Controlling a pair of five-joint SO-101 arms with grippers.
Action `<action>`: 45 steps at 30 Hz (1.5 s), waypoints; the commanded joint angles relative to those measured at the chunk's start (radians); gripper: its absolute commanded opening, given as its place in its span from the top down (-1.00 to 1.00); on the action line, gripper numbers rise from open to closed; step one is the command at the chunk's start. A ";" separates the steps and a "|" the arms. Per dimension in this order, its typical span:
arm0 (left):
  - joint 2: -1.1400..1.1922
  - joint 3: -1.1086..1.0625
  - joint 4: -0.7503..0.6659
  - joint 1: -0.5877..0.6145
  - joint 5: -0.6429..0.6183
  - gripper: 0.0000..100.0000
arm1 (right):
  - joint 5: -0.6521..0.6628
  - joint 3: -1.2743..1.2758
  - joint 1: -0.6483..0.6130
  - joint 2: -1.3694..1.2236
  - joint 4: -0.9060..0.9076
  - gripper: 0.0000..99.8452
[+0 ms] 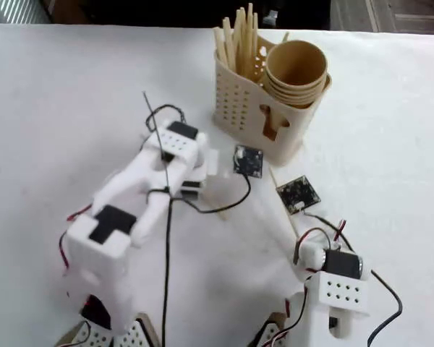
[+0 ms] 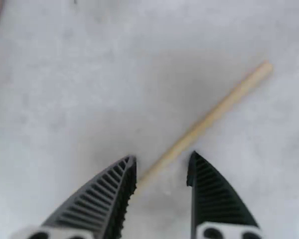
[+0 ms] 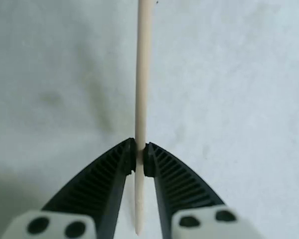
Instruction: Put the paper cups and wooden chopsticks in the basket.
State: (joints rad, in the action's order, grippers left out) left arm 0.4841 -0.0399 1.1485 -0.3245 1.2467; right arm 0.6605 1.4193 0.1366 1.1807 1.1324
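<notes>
A cream perforated basket (image 1: 239, 108) stands at the back of the table. It holds stacked paper cups (image 1: 295, 69) and several upright wooden chopsticks (image 1: 239, 40). My left gripper (image 2: 161, 167) is open just above the white cloth, and a loose chopstick (image 2: 214, 112) lies flat with one end between its fingers. My right gripper (image 3: 139, 149) is shut on another chopstick (image 3: 142, 74), gripping it near one end; the rest points straight out ahead. In the high view that held chopstick (image 1: 281, 195) lies low in front of the basket, beside the right arm's wrist.
The left arm (image 1: 141, 191) stretches from the near left towards the basket. The right arm (image 1: 336, 285) sits at the near right. Black cables (image 1: 166, 246) trail across the white table cloth (image 1: 58, 108) between them.
</notes>
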 commanded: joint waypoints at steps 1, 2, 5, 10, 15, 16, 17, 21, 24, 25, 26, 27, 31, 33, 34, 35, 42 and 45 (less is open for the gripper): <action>0.042 0.121 0.092 -0.007 0.041 0.80 | -0.012 -0.006 0.012 0.012 -0.008 0.97; 0.042 0.127 0.132 -0.008 0.068 0.85 | -0.012 -0.006 0.012 0.012 -0.008 0.97; 0.042 0.133 0.236 -0.027 0.123 0.96 | -0.012 -0.006 0.012 0.012 -0.008 0.97; 0.038 0.138 0.293 -0.031 0.120 0.96 | -0.012 -0.006 0.012 0.012 -0.008 0.97; -0.079 0.192 0.353 -0.030 0.025 0.96 | -0.012 -0.006 0.012 0.012 -0.008 0.97; -0.119 0.199 0.365 -0.031 0.011 0.96 | -0.012 -0.006 0.012 0.012 -0.008 0.97; -0.160 0.207 0.376 -0.033 -0.002 0.96 | -0.012 -0.006 0.012 0.012 -0.008 0.97; -0.341 0.212 0.359 -0.035 -0.075 0.95 | -0.012 -0.006 0.012 0.012 -0.007 0.97; -0.475 0.212 0.316 -0.030 -0.147 0.95 | -0.012 -0.006 0.012 0.012 -0.007 0.97; -0.521 0.212 0.296 -0.030 -0.173 0.95 | -0.012 -0.006 0.012 0.012 -0.007 0.97; -0.568 0.212 0.270 -0.033 -0.199 0.95 | -0.012 -0.005 0.012 0.012 -0.007 0.97; -0.613 0.212 0.238 -0.035 -0.227 0.95 | -0.012 -0.005 0.012 0.012 -0.007 0.97; -0.750 0.212 0.005 -0.058 -0.341 0.95 | -0.012 0.011 0.012 0.012 -0.010 0.97; -0.779 0.212 -0.130 -0.074 -0.399 0.95 | -0.012 0.014 0.012 0.012 -0.010 0.97; -0.786 0.212 -0.204 -0.087 -0.430 0.95 | -0.012 0.015 0.012 0.012 -0.010 0.97; -0.788 0.212 -0.276 -0.096 -0.460 0.95 | -0.012 0.015 0.012 0.012 -0.010 0.97; -0.786 0.203 -0.644 -0.101 -0.707 0.96 | -0.012 0.015 0.013 0.012 -0.007 0.97; -0.785 0.203 -0.715 -0.101 -0.799 0.96 | -0.012 0.015 0.013 0.012 -0.007 0.97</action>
State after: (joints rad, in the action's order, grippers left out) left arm -0.2570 0.1258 0.5224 -0.4150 0.5255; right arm 0.6605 1.4408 0.1366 1.1807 1.1324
